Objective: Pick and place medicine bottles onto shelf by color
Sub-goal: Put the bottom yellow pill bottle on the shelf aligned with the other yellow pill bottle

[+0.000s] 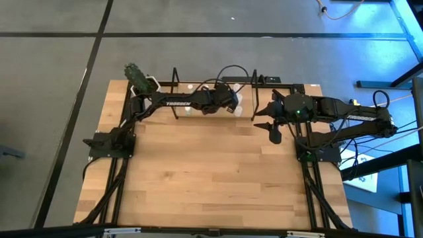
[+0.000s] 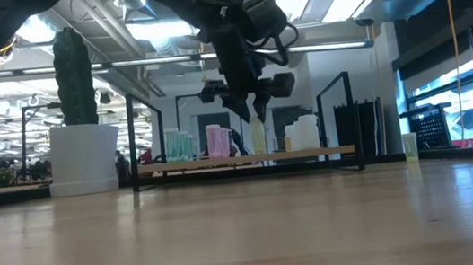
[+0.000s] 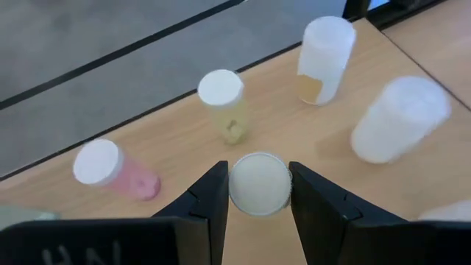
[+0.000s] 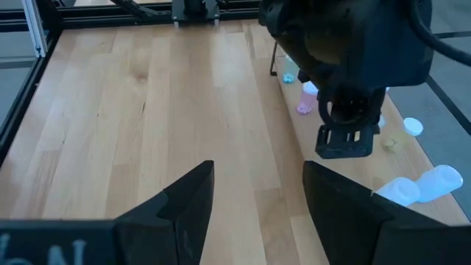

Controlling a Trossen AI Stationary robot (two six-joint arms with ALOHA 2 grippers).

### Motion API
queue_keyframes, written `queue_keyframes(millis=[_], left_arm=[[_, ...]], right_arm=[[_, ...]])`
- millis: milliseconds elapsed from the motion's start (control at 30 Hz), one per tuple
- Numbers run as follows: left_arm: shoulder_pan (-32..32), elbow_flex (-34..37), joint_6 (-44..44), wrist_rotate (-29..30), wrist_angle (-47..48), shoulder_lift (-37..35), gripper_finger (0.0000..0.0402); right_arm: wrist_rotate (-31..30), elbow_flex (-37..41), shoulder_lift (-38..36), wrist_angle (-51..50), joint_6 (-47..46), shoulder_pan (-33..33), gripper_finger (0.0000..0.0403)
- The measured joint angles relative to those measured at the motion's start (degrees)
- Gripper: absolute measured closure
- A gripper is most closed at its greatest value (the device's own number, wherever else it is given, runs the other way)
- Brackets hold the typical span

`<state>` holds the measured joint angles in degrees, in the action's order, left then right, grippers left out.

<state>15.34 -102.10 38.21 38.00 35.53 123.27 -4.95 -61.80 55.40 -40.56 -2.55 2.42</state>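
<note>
one pale yellowish bottle (image 3: 258, 183) sat clamped between the two fingers (image 3: 202, 205) of the left tool (image 2: 252, 111), over the shelf (image 2: 245, 160) at the far edge of the counter (image 1: 211, 172). in the left wrist view, six more bottles stood on the shelf's wooden floor around it: one greenish, one pink (image 3: 116, 171), one yellow (image 3: 224, 104), three whitish (image 3: 322, 59), the nearer of them (image 3: 399, 119) blurred. the low view showed a row along the shelf: greenish bottles (image 2: 177, 145), pink ones (image 2: 218, 140), white ones (image 2: 303, 132); exact count per colour could not be made out there, as they overlapped and the left tool stood in front of the middle. in the high view the bottles were mostly hidden under the left arm (image 1: 173, 102).

right tool (image 1: 271, 125) hung over the counter just beside the shelf's right end, fingers spread apart, gripping nothing. a cactus in a white pot (image 2: 84, 157) stood at the shelf's left end.
</note>
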Motion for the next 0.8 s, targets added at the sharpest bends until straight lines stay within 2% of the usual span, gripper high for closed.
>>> queue_keyframes(millis=[567,800], left_arm=[[0.1,0.0,-1.1,-0.7,-0.4,1.2,0.0283],[0.1,0.0,-1.1,-1.0,-0.4,1.2,0.0257]], right_arm=[[0.0,0.0,0.0,0.0,0.0,0.0,0.0194],[0.0,0.0,0.0,0.0,0.0,0.0,0.0194]])
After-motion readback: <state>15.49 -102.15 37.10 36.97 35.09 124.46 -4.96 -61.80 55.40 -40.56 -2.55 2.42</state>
